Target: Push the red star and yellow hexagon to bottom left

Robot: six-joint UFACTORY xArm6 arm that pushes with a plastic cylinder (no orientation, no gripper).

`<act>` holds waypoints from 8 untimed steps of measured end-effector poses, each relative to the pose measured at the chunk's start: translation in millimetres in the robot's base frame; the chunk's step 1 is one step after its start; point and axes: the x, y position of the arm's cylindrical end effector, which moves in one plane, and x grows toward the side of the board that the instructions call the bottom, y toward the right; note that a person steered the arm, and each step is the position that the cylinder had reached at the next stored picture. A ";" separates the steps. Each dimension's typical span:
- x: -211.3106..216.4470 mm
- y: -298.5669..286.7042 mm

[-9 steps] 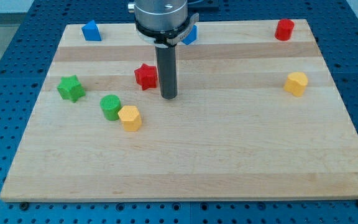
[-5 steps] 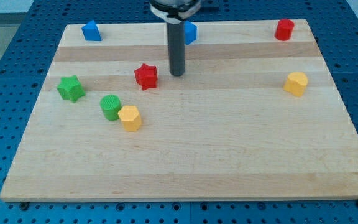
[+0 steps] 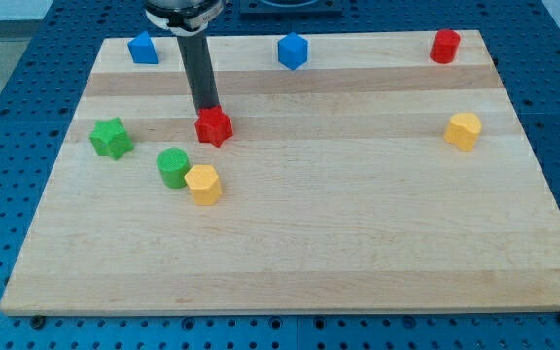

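The red star (image 3: 215,127) lies left of the board's middle. My tip (image 3: 205,110) is right at its upper-left edge, touching it. The yellow hexagon (image 3: 203,184) lies below the star, pressed against a green cylinder (image 3: 173,167) on its left. The rod rises from the tip toward the view's top.
A green star (image 3: 111,137) sits at the left. A blue block (image 3: 143,48) and a blue cube (image 3: 292,51) lie along the top edge. A red cylinder (image 3: 444,46) is at the top right, a second yellow block (image 3: 463,130) at the right. The wooden board (image 3: 358,243) ends near all view edges.
My tip swung from the right of the red star up and over to its upper-left side. The red star shifted slightly left and down. The other blocks have not moved.
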 end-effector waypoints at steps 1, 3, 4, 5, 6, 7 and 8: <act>7.5 15.0; 38.7 34.2; 56.8 37.8; 75.4 38.0; 97.3 37.9; 116.3 34.7; 122.9 20.0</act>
